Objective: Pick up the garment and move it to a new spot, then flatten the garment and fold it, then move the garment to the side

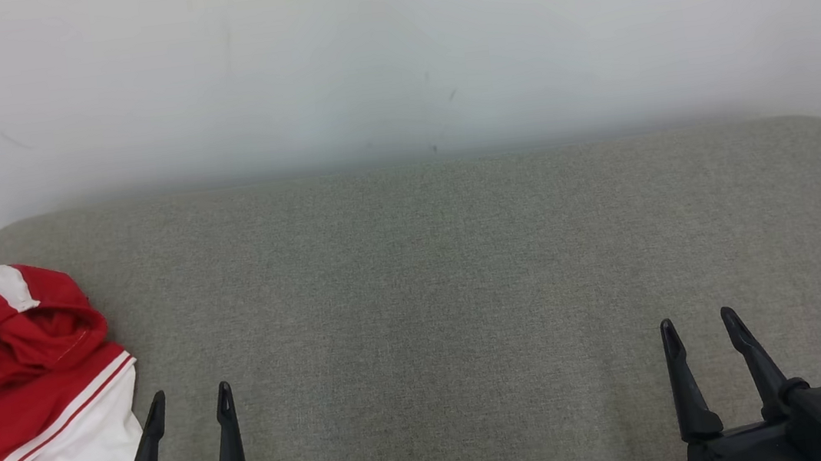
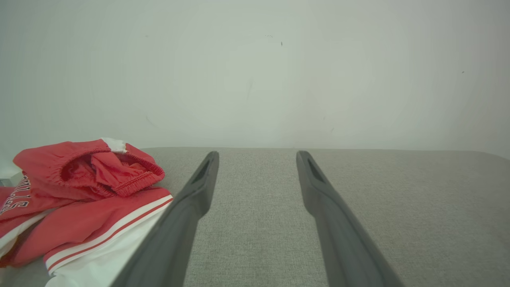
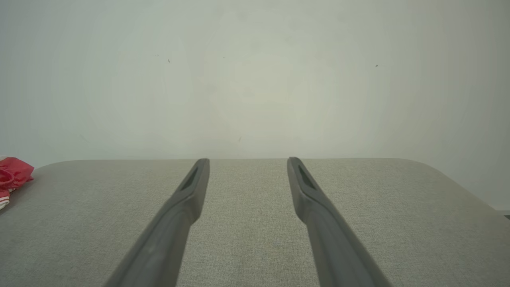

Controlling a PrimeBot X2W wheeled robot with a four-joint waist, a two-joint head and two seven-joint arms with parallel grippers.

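**A:** Head view first. Where is the garment [image 1: 25, 375]?
**B:** At the left end of the table [image 1: 446, 273], about 9 o'clock from its middle. From the left fingers [image 1: 228, 444] it lies toward 10 o'clock, its white hem just beside them. The right fingers [image 1: 685, 385] are well apart, down at 4 o'clock. Both pairs are spread wide and hold nothing.
**A:** So the left arm is nearer. How does it lie?
**B:** A crumpled heap, longer from 12 to 6 than across.
**A:** Left wrist view?
**B:** Red shorts, I'd judge: gathered waistband on top, white stripes, a white panel, dark lettering at the edge. It sits at 9 o'clock, the hem passing behind the left-hand finger.
**A:** Right wrist view?
**B:** A red scrap of it at 9 o'clock, far off, with grey table ahead of the splayed fingers.
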